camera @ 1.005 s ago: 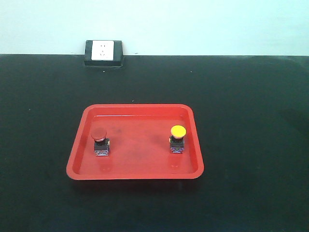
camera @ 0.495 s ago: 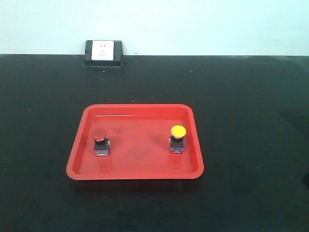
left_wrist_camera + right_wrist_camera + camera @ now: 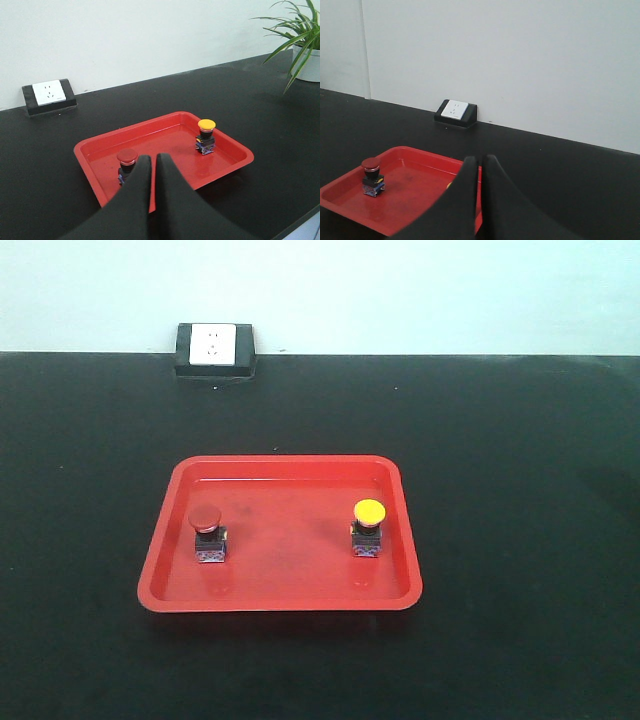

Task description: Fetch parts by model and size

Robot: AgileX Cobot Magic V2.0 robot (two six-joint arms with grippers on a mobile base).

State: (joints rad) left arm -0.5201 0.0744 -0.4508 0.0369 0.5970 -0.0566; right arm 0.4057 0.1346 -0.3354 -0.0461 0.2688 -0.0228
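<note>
While both switches sit upright in the red tray (image 3: 400,540), red switch (image 3: 207,532) near its left edge, yellow switch (image 3: 368,527) near its right, left gripper (image 3: 153,165) and right gripper (image 3: 480,165) hover pressed closed, holding nothing (neither yet reaching); fetching hasn't begun, and next jaws must part.

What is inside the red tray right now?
The red tray holds two upright push-buttons, apart: the red-capped switch at left, the yellow-capped switch at right. Nothing else shows; nothing covers the tray floor in the front view.

Red-capped switch (image 3: 207,533) and yellow-capped switch (image 3: 368,528) stand upright, well apart.
</note>
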